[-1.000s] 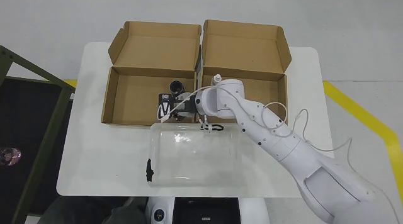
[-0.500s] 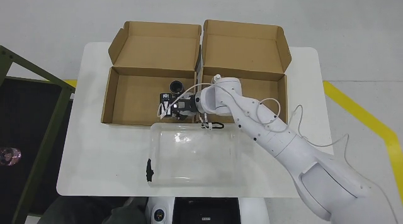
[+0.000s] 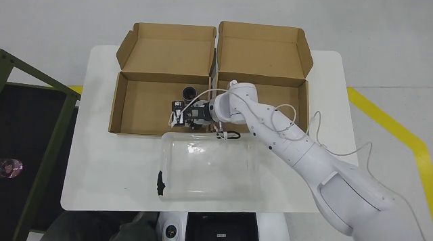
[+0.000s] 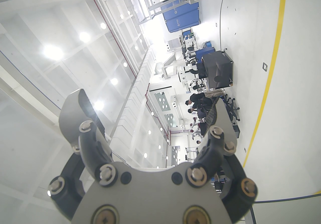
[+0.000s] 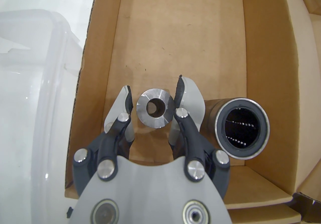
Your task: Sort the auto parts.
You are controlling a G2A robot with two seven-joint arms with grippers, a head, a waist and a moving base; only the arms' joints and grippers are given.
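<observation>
Nearest, a clear plastic bin (image 3: 203, 173) sits on the white table (image 3: 101, 160). Just beyond it is the left brown cardboard box (image 5: 175, 34), where the right gripper (image 5: 154, 87) hangs low over the floor. Its jaws are parted around a silver metal bushing with a round bore (image 5: 155, 110). One pad is at the bushing's side and a thin gap shows at the other. Just beside the bushing and farther back lies a steel cylinder with a black-lined hollow (image 5: 242, 132). To the right stands a second brown cardboard box (image 3: 284, 95). The left gripper (image 4: 146, 99) points out across the room, its fingers spread with nothing between them.
</observation>
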